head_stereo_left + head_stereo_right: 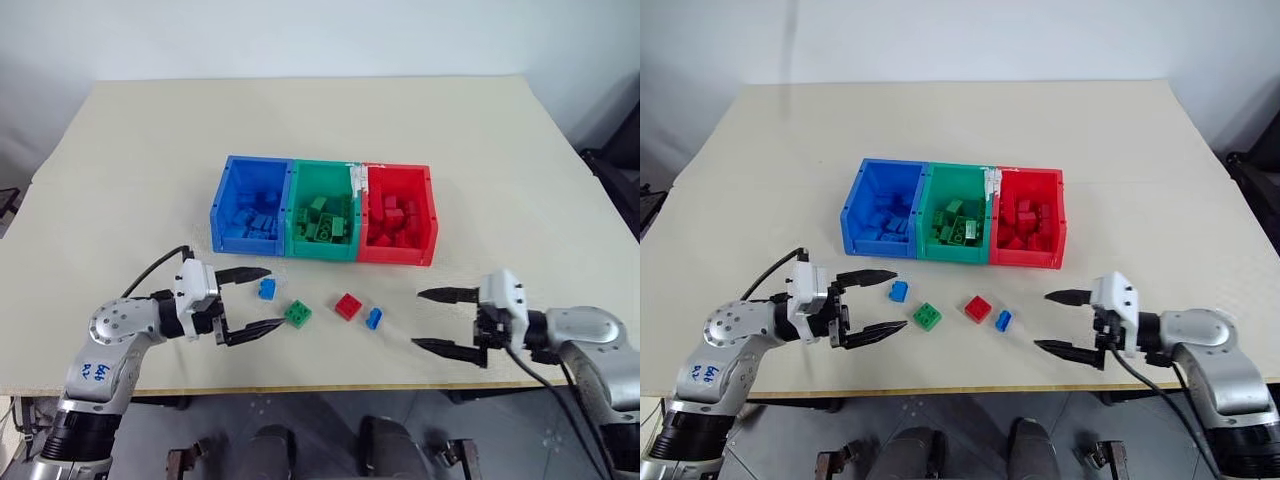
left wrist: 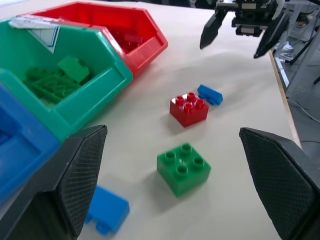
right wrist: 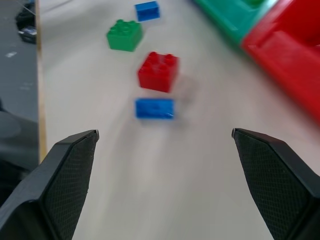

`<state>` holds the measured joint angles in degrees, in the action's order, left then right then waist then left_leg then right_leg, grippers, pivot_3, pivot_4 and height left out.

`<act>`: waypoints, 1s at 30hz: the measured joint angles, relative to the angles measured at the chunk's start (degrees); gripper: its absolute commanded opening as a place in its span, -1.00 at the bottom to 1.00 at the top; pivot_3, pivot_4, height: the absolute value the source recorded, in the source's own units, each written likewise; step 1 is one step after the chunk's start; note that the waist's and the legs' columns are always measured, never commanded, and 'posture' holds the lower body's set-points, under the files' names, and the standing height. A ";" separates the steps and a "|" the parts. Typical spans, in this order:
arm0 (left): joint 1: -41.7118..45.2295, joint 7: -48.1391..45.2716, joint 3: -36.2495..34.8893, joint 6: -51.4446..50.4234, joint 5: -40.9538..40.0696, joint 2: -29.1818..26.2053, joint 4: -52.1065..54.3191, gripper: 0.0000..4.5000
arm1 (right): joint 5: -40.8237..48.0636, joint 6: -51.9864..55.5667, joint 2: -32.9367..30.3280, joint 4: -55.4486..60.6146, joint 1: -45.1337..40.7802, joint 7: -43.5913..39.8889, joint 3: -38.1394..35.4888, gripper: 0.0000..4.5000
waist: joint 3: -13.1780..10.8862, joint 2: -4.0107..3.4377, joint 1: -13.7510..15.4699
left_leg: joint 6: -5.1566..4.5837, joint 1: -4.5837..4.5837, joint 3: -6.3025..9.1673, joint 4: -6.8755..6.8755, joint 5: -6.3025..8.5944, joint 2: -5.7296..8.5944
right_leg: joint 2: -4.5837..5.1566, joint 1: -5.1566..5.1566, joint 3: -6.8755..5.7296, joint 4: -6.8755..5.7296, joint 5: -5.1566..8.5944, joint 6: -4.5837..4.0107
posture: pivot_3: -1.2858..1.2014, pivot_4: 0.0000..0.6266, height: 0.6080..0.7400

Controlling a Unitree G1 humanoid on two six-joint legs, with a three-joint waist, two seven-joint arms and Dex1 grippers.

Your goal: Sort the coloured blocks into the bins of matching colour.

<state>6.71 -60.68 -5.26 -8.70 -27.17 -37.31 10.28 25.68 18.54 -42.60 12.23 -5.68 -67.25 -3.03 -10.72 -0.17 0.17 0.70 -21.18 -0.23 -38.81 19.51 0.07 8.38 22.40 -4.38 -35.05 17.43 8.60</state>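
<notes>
Grippers are both standing spread wide, and you are holding nothing in either of them. Your left gripper [image 1: 248,301] is hanging low over the near left part of the table [image 1: 140,180], with its two black fingers pointing to the right, toward the loose blocks. Your right gripper [image 1: 440,320] is hanging over the near right part of the table, near the front edge, and its fingers are pointing to the left, so the two grippers are facing each other across the blocks.

Between them four blocks are lying on the table, well apart from the right gripper and closer to the left one. A blue block [image 1: 267,289] is sitting just beside the tip of the left gripper's far finger; whether they are touching, you cannot tell. A green block [image 1: 297,313] with four studs is lying just to the right of the near finger's tip. Further right a red block [image 1: 348,306] is resting with its studs up, and a second, smaller blue block [image 1: 373,318] is lying just beside it on the right, not touching it.

Behind the blocks, toward the far side, the three joined bins are standing in a row: the blue bin [image 1: 224,200] on the left, the green bin [image 1: 296,210] in the middle, the red bin [image 1: 430,215] on the right. Each bin is already holding several blocks of its own colour.
</notes>
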 measured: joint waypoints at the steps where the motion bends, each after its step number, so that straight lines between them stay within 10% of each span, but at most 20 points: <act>1: -1.22 -0.25 -0.73 -1.07 -0.86 -0.64 0.54 1.00 | -1.02 0.58 1.09 0.39 -0.37 1.36 1.90 0.98 | 0.00 0.01 -0.06 | 0.00 0.00 0.00 0.00 0.01 0.00 | 0.00 0.01 0.00 -0.01 0.00 0.00 | 0.03 -0.52 1.00; 10: -5.60 -1.81 -2.87 -5.56 -4.67 -3.67 7.77 1.00 | -9.56 -2.29 7.96 -1.96 -3.76 8.46 11.70 0.98 | 0.01 0.01 -0.16 | -0.02 0.03 0.02 -0.16 0.03 0.02 | 0.01 -0.02 0.04 -0.01 -0.01 0.01 | 0.03 -0.52 1.00; 20: -7.64 -0.70 -3.08 -4.27 -4.35 -3.57 9.57 1.00 | -12.33 -3.62 8.78 -4.22 -6.45 11.01 12.70 -0.35 | 0.03 0.05 -0.24 | -0.03 0.03 0.00 -0.16 0.04 0.00 | -0.01 0.01 0.08 -0.18 0.00 0.00 | 0.03 -0.52 1.00; 30: -17.57 7.83 -14.65 -2.91 -4.78 0.60 11.89 1.00 | 0.57 8.36 14.02 -1.22 -23.36 7.64 10.29 -0.36 | 0.00 0.03 -1.58 | 0.01 0.05 0.39 -0.16 0.07 -0.15 | -0.05 0.12 0.13 -0.29 0.00 -0.07 | 0.03 -0.52 1.00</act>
<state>-10.87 -52.85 -19.91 -11.62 -31.95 -36.71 22.17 26.26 26.90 -28.58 11.00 -29.04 -59.61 7.26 -10.71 -0.14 -1.41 0.71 -21.13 0.16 -38.96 19.58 -0.08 8.33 22.52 -4.25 -35.34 17.43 8.53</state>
